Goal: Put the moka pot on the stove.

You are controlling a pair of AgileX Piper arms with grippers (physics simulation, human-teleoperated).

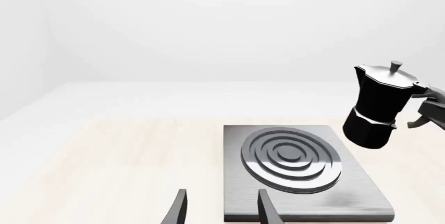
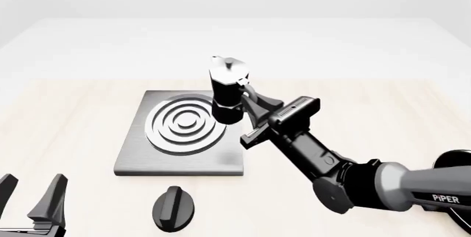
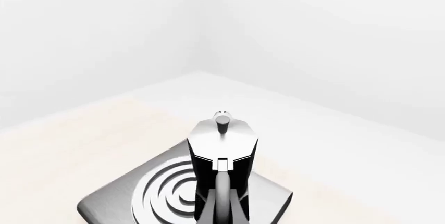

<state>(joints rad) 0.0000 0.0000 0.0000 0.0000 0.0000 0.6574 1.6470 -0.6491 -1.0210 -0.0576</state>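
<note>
One moka pot point(image 2: 227, 90) hangs tilted over the stove point(image 2: 136, 157), right fingers point(image 2: 249, 106) clamped on its handle.

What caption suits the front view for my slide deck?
Right gripper carries the tilted moka pot above the stove's right edge; left gripper idles open.

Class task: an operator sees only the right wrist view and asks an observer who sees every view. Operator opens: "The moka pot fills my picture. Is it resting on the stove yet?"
Observer: No. The left wrist view shows the moka pot in the air, tilted, beside the stove.
Operator: What is holding it?
Observer: In the front view the right gripper is closed on its handle side.
Operator: Where is the other arm?
Observer: The left gripper is open, near the table's front edge.
Operator: Anything else nearby?
Observer: A black knob lies in front of the stove.
</note>
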